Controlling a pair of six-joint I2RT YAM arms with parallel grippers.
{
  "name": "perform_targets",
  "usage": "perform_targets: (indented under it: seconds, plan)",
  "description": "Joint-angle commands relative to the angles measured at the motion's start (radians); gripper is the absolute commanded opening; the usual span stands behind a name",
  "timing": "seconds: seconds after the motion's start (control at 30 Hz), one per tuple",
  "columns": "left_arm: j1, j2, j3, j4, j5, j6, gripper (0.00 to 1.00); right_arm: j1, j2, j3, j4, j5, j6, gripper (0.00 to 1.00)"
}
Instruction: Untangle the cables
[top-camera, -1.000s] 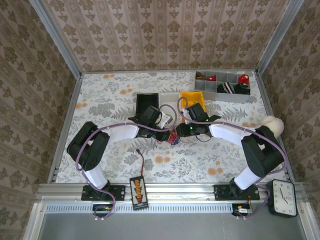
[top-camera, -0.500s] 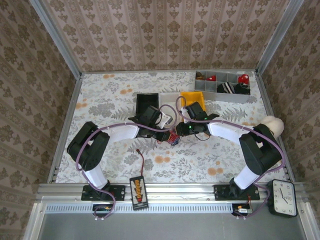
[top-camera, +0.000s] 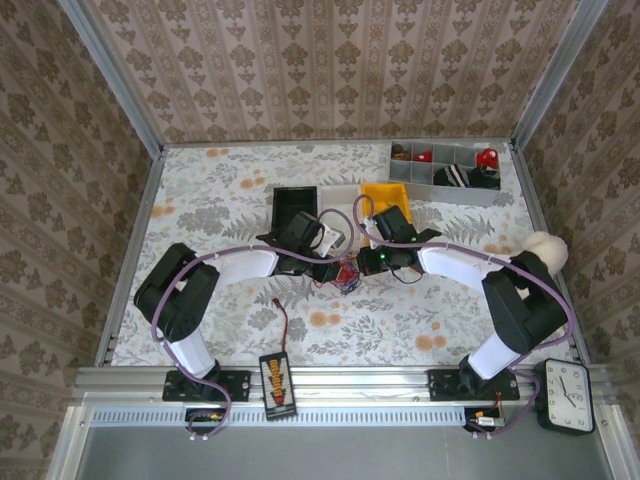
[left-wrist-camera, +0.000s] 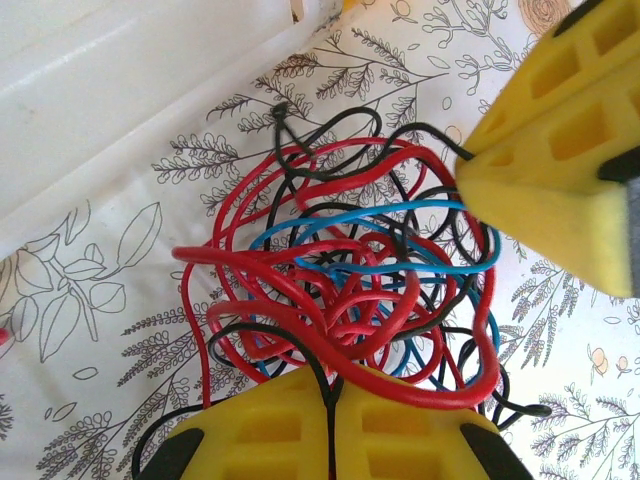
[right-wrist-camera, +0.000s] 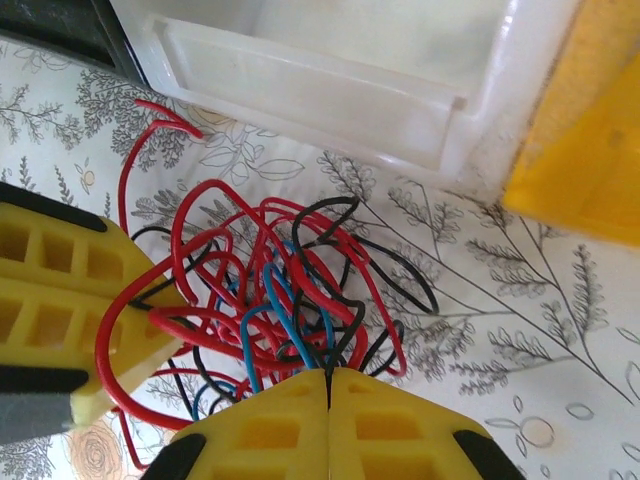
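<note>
Both jaws grip the cables (left-wrist-camera: 335, 300).
My left jaws and right jaws are pinched shut on the red, black and blue knot lying on the bench (left-wrist-camera: 90, 300); next I should pull slowly apart.

Robot lab booth, wallpapered walls (top-camera: 330, 70), aluminium rails (top-camera: 340, 380)

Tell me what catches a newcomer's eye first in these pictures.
A tangled knot of thin red, black and blue cables lies at the middle of the floral tablecloth. Two yellow-fingered grippers are shut on it from opposite sides: the left gripper and the right gripper.
</note>
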Motion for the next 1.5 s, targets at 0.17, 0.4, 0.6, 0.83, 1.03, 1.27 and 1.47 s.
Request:
perform_targets:
  seconds: [0.17, 0.4, 0.6, 0.83, 1.03, 1.27, 1.47]
  plan:
    - [-0.005, 0.013, 0.002, -0.031, -0.009, 0.046, 0.0, -0.109, -0.117, -0.1, -0.029, 0.099, 0.069, 0.05]
    - [-0.005, 0.028, 0.019, -0.044, -0.004, 0.06, 0.0, -0.134, -0.147, -0.13, -0.007, 0.071, 0.082, 0.32]
    - [-0.019, 0.04, 0.028, -0.044, -0.012, 0.07, 0.0, -0.099, -0.223, -0.133, 0.037, 0.059, 0.053, 0.46]
    - [-0.033, 0.028, 0.023, -0.035, -0.024, 0.09, 0.0, -0.051, -0.162, -0.066, 0.016, -0.072, -0.007, 0.35]
    - [-0.04, 0.016, 0.012, -0.024, -0.03, 0.097, 0.0, -0.011, -0.049, 0.006, 0.022, -0.104, -0.013, 0.27]
    - [-0.041, 0.01, 0.005, -0.027, -0.033, 0.095, 0.0, 0.009, 0.032, 0.058, 0.016, -0.089, -0.022, 0.27]
    - [-0.042, 0.011, 0.004, -0.022, -0.031, 0.095, 0.0, 0.009, 0.079, 0.094, -0.005, -0.058, -0.039, 0.28]
